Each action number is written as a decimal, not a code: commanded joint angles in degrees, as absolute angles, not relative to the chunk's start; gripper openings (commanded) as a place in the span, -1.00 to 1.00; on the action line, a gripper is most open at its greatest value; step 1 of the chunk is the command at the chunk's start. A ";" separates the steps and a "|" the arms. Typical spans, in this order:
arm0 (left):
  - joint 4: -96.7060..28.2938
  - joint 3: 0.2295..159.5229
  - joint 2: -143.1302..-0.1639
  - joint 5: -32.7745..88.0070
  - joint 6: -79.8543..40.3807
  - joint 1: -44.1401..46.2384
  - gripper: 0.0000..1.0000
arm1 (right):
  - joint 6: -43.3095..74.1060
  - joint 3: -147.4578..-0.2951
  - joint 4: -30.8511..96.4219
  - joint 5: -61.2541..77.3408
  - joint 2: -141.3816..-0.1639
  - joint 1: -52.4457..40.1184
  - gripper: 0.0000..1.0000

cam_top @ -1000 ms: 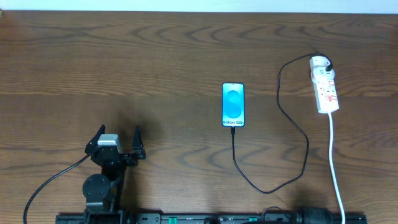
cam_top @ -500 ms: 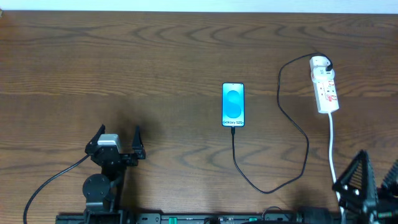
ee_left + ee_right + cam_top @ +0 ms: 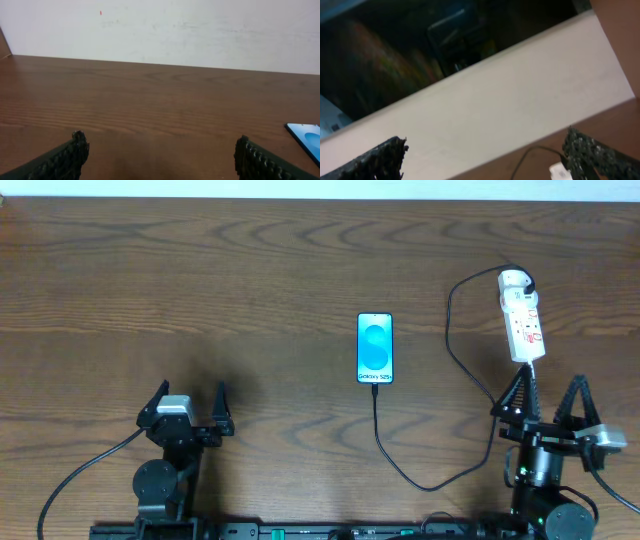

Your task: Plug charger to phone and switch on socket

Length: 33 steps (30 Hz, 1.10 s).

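Note:
The phone [image 3: 375,348] lies flat mid-table with its blue screen lit. The thin black charger cable [image 3: 420,480] runs from the phone's near edge, loops right and up to a black plug in the far end of the white socket strip [image 3: 522,322]. My right gripper [image 3: 547,392] is open and empty, just in front of the strip's near end. My left gripper [image 3: 190,402] is open and empty at the front left, far from the phone. A corner of the phone shows in the left wrist view [image 3: 306,137]. The strip's tip [image 3: 559,172] and cable [image 3: 527,152] show in the right wrist view.
The strip's white cord [image 3: 536,405] runs toward the table's front edge, under my right arm. A white wall [image 3: 165,30] stands behind the table's far edge.
My right arm has come into view from the front right and moved up and left to just in front of the socket strip. The left arm, phone and cable have not moved.

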<state>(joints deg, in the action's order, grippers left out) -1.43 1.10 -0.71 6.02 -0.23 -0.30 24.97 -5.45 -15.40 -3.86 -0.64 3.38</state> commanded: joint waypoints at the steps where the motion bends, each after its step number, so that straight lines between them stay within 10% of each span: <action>1: -3.49 0.23 -0.62 6.57 -0.91 -0.19 0.90 | 24.53 -0.99 -17.67 -2.83 -0.27 2.87 0.98; 12: -3.49 0.23 -0.62 6.57 -0.91 -0.19 0.90 | 4.93 -0.30 4.29 -0.47 -0.27 2.83 0.99; 33: -3.49 0.23 -0.62 6.57 -0.91 -0.19 0.89 | 1.61 -0.30 4.29 -0.49 -0.27 2.90 0.99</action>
